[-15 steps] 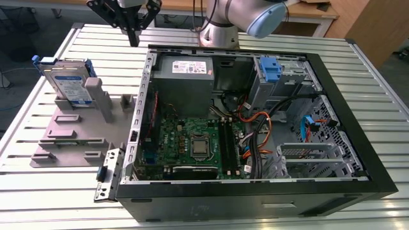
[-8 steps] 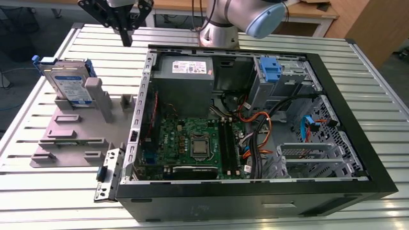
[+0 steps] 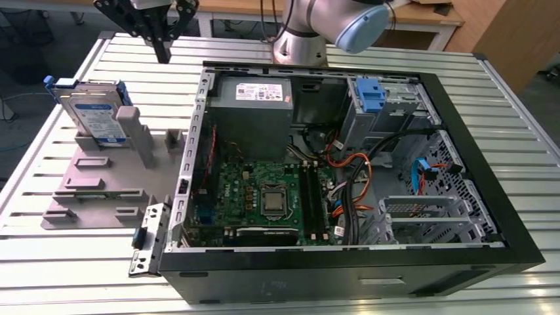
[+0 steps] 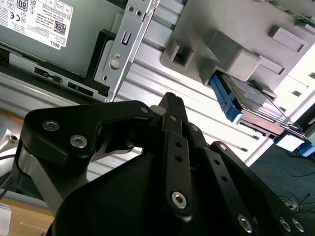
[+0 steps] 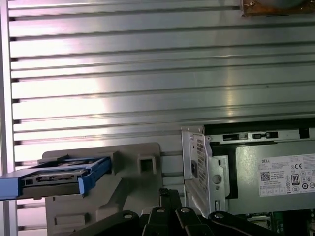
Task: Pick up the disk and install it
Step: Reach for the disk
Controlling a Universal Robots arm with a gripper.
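**A:** Item one, progress?

**B:** Pick-up not begun, by my reading. The disk [image 3: 90, 108], a flat silver-metal drive with a white-and-blue label in a blue plastic bracket, stands on edge in the grey plastic stand [image 3: 96, 177] with upright posts, on the exterior view's left. Installation is also outstanding.

**A:** Item two, the gripper?

**B:** The black gripper [image 3: 162, 54] hangs above the ribbed aluminium table [image 3: 79, 282], beyond the stand and well apart from the disk. Its jaws are pressed together with nothing between them, as the second wrist view confirms [image 4: 172, 101].

**A:** Is the disk listed in the wrist views?

**B:** Yes, in both. Its blue bracket juts from the stand's slot [image 5: 59, 174], and it lies edge-on behind the grey block [image 4: 246, 101].

**A:** Item three, containers?

**B:** The stand holds the disk and, as far as I can tell, a thin green memory module in slots nearer the camera. There is also a black open computer case [image 3: 516, 216] lying on its side beside the stand. Its contents are:
- a green circuit board [image 3: 262, 197]
- a grey metal box with a white sticker [image 3: 258, 108] at the far wall
- orange and black cables [image 3: 355, 167]
- a silver cage carrying a blue plastic part [image 3: 372, 98] at the far corner
- a second silver metal cage [image 3: 429, 220] nearer the camera

**A:** Is the disk inside the case?

**B:** No. It is outside, in the stand.
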